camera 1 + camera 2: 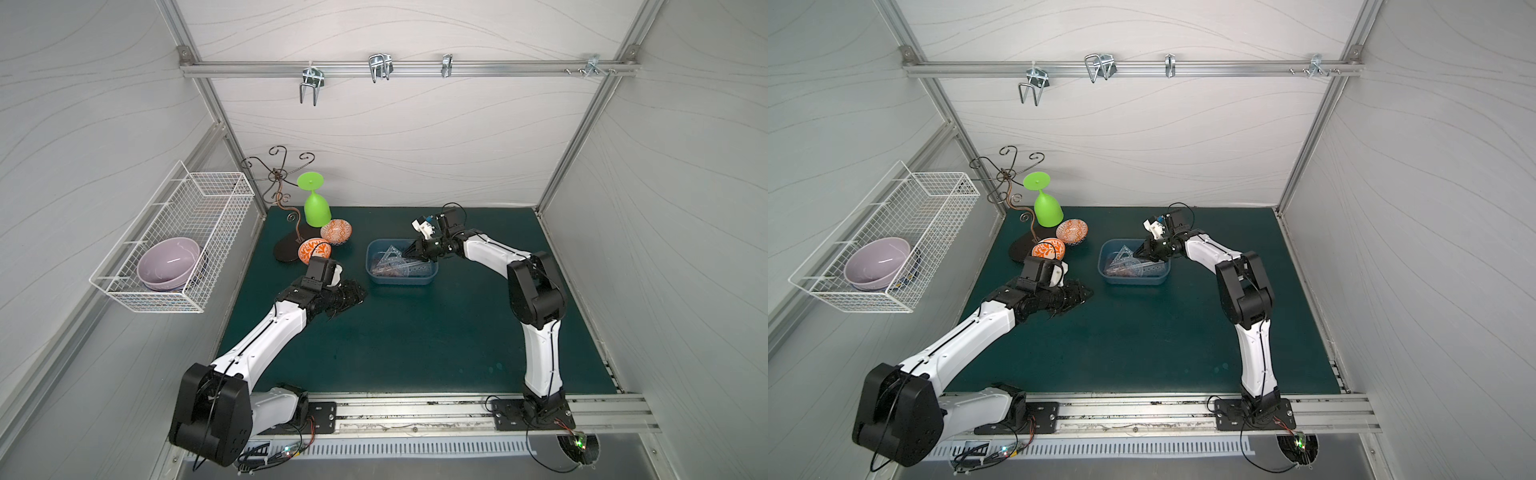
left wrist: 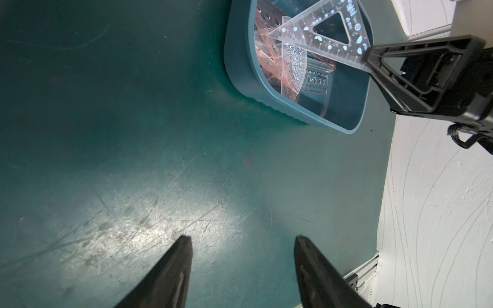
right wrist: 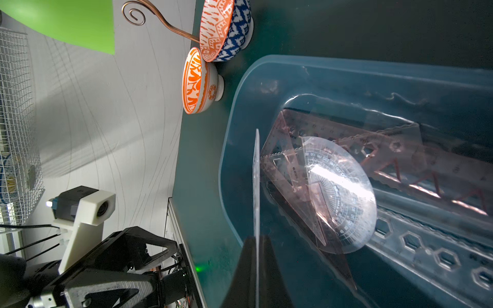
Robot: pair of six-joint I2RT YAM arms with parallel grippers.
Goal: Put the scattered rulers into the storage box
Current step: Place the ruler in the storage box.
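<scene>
The blue storage box [image 1: 400,281] [image 1: 1133,280] sits mid-mat, and several rulers lie in it: a clear protractor [image 3: 338,192] [image 2: 293,66], a long strip with hexagon holes [image 3: 426,240] and smoky pinkish set squares [image 3: 288,165]. My right gripper [image 1: 411,249] [image 1: 1143,249] [image 3: 257,237] [image 2: 369,57] is shut on a clear triangular set square [image 1: 390,252] [image 1: 1124,252] [image 2: 314,45] [image 3: 257,173]. It holds the set square by one corner above the box. My left gripper [image 1: 357,293] [image 1: 1086,291] [image 2: 243,237] hangs open and empty over the bare mat [image 2: 133,133], left of the box.
Two orange patterned bowls [image 1: 314,250] [image 1: 336,232], an upturned green goblet [image 1: 316,208] and a curly wire stand [image 1: 286,208] crowd the mat's back left. A white mesh basket [image 1: 216,195] holding a lilac bowl [image 1: 168,262] hangs on the left wall. Metal hooks [image 1: 380,66] hang on the back rail.
</scene>
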